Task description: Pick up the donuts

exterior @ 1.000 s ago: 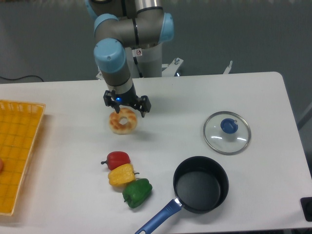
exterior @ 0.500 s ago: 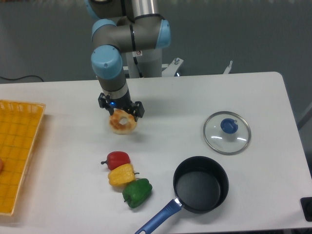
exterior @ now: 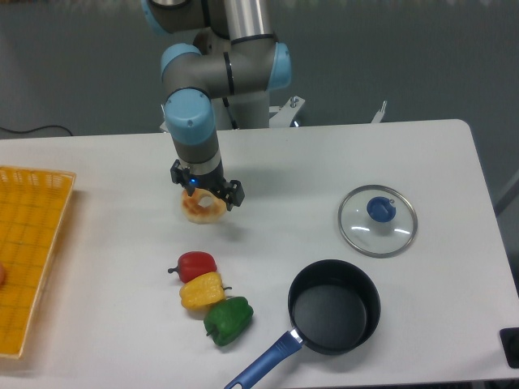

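The approach is still under way and the grasp itself is still to be made: the black two-finger tool (exterior: 206,194) is still above the small golden-tan ring-shaped toy donut with orange-brown and cream patches (exterior: 203,207), covering its upper part, on the white table (exterior: 308,178). The tool is still fully open, not closed on the ring or set narrowly around it. What is left, by my judgement, is lining up and lowering to the donut, then a firm closing, and the lift; the donut appears to lie on or very near the table surface. Being a ring, it has no long axis; it seems to lie roughly flat, hole facing upward, with most of the hole in view below the tool.
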